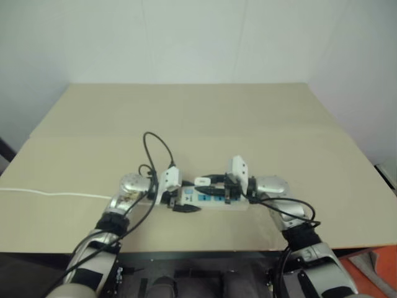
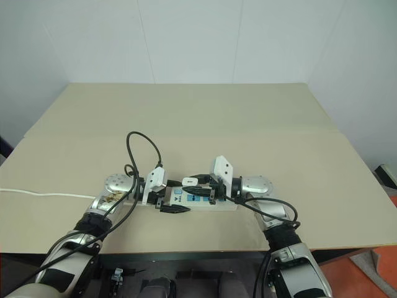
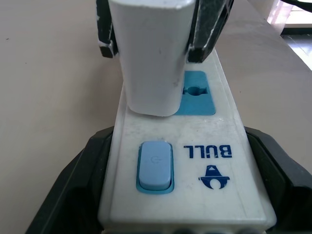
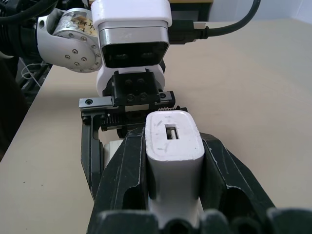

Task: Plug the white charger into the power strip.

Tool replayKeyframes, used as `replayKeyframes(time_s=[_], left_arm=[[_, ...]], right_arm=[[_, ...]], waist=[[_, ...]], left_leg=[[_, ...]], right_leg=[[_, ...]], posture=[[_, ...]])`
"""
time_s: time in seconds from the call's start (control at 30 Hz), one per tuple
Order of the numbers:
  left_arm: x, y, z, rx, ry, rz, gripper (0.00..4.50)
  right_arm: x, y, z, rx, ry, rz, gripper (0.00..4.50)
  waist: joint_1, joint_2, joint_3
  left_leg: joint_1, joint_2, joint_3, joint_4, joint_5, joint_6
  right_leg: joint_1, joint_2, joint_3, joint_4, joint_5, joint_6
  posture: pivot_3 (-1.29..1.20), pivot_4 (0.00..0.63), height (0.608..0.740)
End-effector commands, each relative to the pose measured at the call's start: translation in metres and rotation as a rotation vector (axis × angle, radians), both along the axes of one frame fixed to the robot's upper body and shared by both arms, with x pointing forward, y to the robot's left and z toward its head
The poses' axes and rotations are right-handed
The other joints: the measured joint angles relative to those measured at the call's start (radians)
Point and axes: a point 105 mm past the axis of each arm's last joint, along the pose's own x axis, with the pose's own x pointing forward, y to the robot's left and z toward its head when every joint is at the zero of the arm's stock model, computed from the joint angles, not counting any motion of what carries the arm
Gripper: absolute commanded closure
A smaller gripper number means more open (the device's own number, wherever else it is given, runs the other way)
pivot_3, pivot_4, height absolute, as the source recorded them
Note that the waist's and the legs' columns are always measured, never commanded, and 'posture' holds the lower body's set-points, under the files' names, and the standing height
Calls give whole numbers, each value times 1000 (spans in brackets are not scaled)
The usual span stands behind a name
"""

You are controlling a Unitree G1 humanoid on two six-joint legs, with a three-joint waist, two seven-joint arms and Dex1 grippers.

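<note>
White cord point(image 1: 49, 193) runs in from the table's point(image 1: 198, 118) left edge toward the strip's point(image 2: 201, 200) left end. Strip lies flat near the front edge, about mid-width, long axis parallel to that edge. Left gripper point(image 2: 169, 203) comes in from the left, black fingers point(image 3: 73, 190) spread wide on either long side of the strip, clamped on its switch end; in the left wrist view both fingers sit against the strip's sides, blue rocker switch point(image 3: 155, 165) and "BULL" logo point(image 3: 207, 151) between them. Next along: charger point(image 3: 153, 53) standing upright on the strip, its base against the strip's top face right beside the first blue socket panel point(image 3: 197, 92), covering part of that panel. Can't tell whether the prongs are seated or how deep. Right gripper point(image 2: 200, 182) comes in from the right, roughly level, fingers point(image 4: 122, 180) squeezed onto the charger's two opposite sides; the right wrist view shows the charger's end face with its rectangular port point(image 4: 171, 132) between them. The two grippers face each other over the strip, close together, tips just beside one another. Black cable point(image 2: 141, 149) loops up over the left wrist.
</note>
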Motion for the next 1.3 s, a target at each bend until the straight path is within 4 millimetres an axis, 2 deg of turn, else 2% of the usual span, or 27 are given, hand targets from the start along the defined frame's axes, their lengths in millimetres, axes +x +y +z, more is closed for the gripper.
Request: replayKeyframes(time_s=[0.03,0.23,0.77,1.17,1.3], left_arm=[[-5,14,-20,80,57,19,1184],[-7,13,-20,76,56,17,1184],[-9,17,-20,85,53,22,1184],[-9,18,-20,88,56,25,1184],[-8,18,-20,88,56,27,1184]], right_arm=[[5,-3,-2,-19,-12,-5,3367],[10,-15,-15,-35,27,-20,3367],[9,-46,-45,-162,234,-40,3367],[2,-57,-55,-180,260,-66,3367],[3,-53,-55,-183,257,-64,3367]], waist=[[-2,0,0],[-5,0,0],[-1,1,-1],[8,1,-1],[9,1,-1]], left_leg=[[0,0,0,0,0,0],[1,0,0,0,0,0],[1,0,0,-1,0,0],[1,0,0,-2,-1,0],[1,0,0,-2,-1,-1]], right_leg=[[0,0,0,0,0,0],[2,0,0,0,0,0],[2,-1,0,-1,0,0],[2,-1,0,-2,-1,0],[2,-1,0,-2,-1,0]], posture=[[0,150,740],[0,150,740],[0,150,740],[0,150,740],[0,150,740]])
